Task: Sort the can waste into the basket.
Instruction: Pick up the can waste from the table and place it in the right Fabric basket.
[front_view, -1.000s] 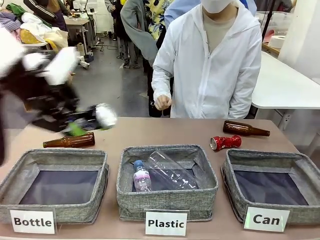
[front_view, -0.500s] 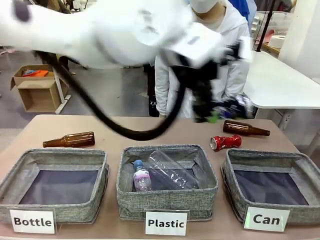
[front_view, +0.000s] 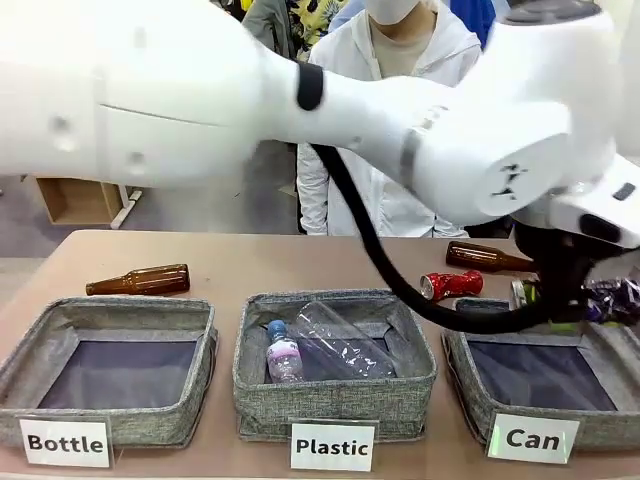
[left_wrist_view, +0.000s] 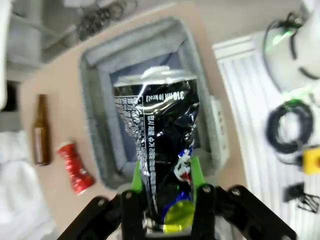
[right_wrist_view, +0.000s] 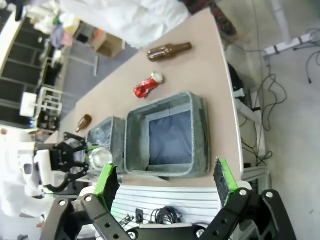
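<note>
Left wrist view: the crumpled black-and-blue can (left_wrist_view: 157, 145) is pinched near its lower end between the green pads of the left hand (left_wrist_view: 165, 187); most of its body is left free beyond the fingertips, and its silver end is aimed at the dark lining of the "Can" basket (left_wrist_view: 95, 125); held so, it is judged that a release would drop it inside rather than on the rim. From the front, the left arm is seen stretched from the robot's left across the middle bin to the rightmost basket, with the wrist turned downward above that basket's far edge. The red can (left_wrist_view: 75, 167) lies on the tabletop (left_wrist_view: 60, 75) just outside the basket's wall, near a brown bottle (left_wrist_view: 41, 131) but apart from it; it is not yet sorted. The right hand (right_wrist_view: 165, 181) is spread with nothing between its pads; it is held high and off to the tabletop's side, looking down on the same basket, and is judged to be parked clear of the left arm's reach.
</note>
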